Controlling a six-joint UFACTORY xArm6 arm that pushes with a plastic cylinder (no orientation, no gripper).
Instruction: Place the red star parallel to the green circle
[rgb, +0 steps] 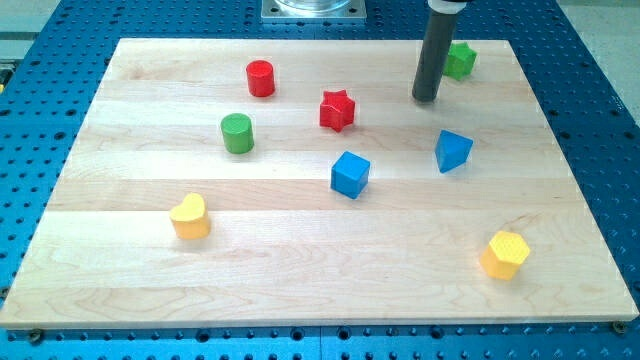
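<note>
Dark and straight, my rod stands upright near the view's top, and my tip (426, 99) rests on the pale wooden board (300, 280). It has no claws, so it grips nothing. My tip touches no block. It is just beside the green star block (460, 60), which the rod partly hides. The red star block (338, 110) sits to the view's left of my tip, apart from it. The green round block (237, 133) sits further left, a bit lower than the red star.
</note>
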